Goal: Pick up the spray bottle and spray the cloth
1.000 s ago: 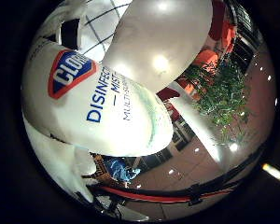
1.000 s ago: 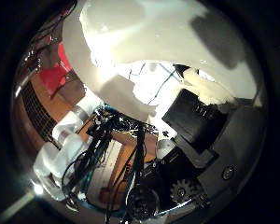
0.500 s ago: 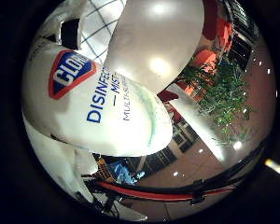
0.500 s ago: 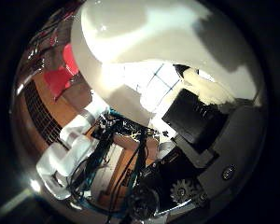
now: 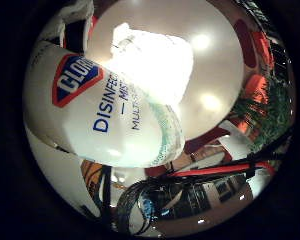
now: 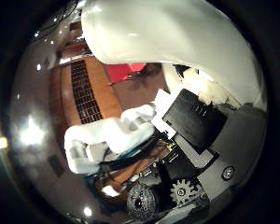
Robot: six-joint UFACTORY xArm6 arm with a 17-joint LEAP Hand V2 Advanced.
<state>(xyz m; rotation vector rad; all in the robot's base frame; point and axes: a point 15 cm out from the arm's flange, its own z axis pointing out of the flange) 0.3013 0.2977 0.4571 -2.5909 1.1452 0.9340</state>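
The white spray bottle (image 5: 100,105) with a blue and red label lies close against the palm and fills much of the right little finger side palm view. In the right thumb side palm view its white body (image 6: 168,37) runs across the palm. My hand (image 6: 182,131) is shut on the bottle, with white fingers (image 6: 103,145) curled beside it and black parts next to it. A crumpled white cloth can be made out in the little finger side view.
Behind the bottle is a pale round table with light reflections (image 5: 202,102) and the brightly lit white cloth. A wooden slatted surface (image 6: 84,89) and a red object (image 6: 129,70) lie beyond the fingers. Red railings (image 5: 205,168) show further off.
Both views have swung, so the hand has turned with the bottle. The bottle keeps its place against the palm. The plants and red wall have slid to the edge.
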